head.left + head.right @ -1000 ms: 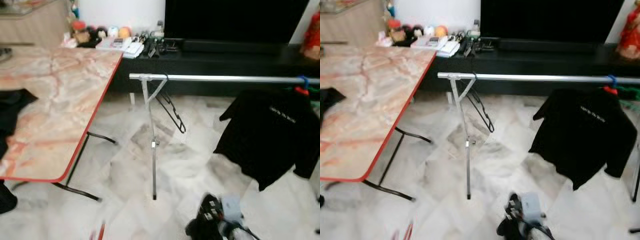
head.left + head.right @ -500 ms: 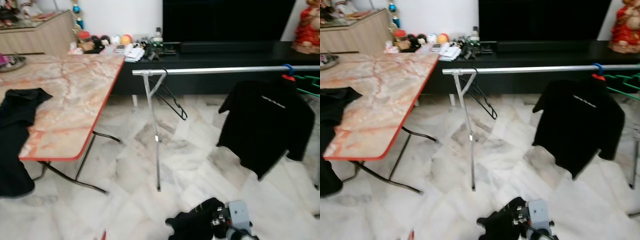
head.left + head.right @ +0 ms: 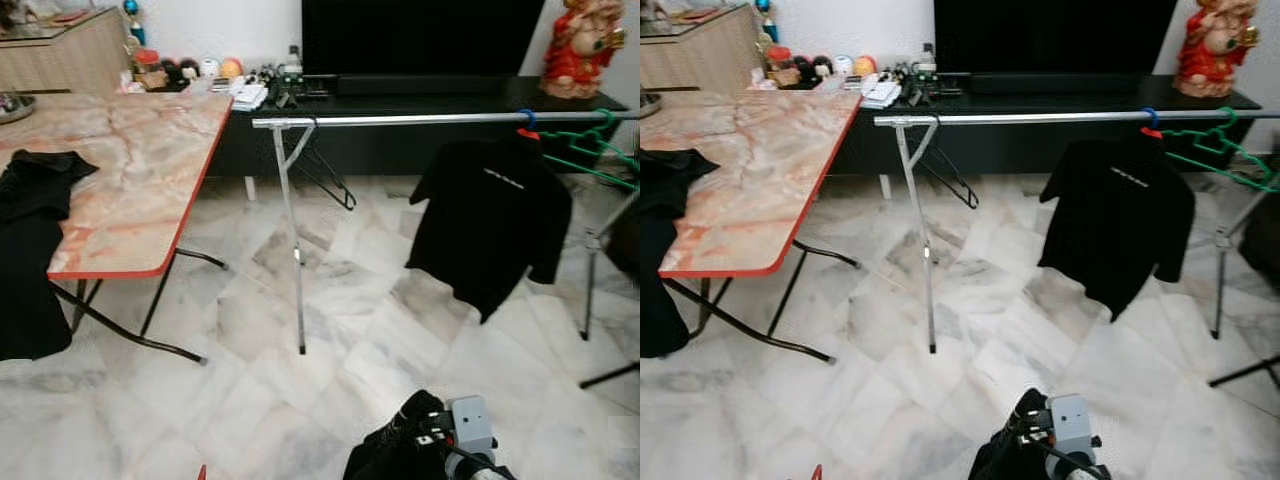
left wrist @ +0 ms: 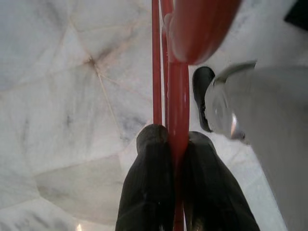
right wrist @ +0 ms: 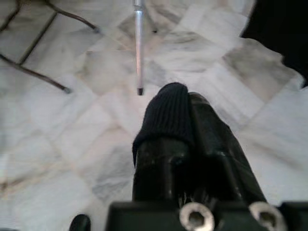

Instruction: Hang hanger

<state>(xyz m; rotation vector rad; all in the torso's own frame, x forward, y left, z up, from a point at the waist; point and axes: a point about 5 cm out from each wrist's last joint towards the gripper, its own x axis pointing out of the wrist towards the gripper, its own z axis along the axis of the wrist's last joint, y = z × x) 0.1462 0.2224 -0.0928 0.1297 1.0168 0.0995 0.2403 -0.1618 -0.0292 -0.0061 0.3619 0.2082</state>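
Here the red hanger (image 4: 178,103) sits clamped between the left pincer's (image 4: 176,159) fingers; right pincer (image 5: 188,120) together.

head pair overlooks rail (image 3: 420,120), wrists floorward

Table (image 3: 130,190) at left, rail (image 3: 420,120) ahead, shirt (image 3: 490,225) and hangers (image 3: 585,150) on it.

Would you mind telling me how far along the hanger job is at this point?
In hand: the left end effector is shut on a red hanger, held low over the floor. Already on the rail: a black hanger, a black shirt and green hangers. Left: reaching the rail and hooking the red hanger on. The right end effector is shut and idle.
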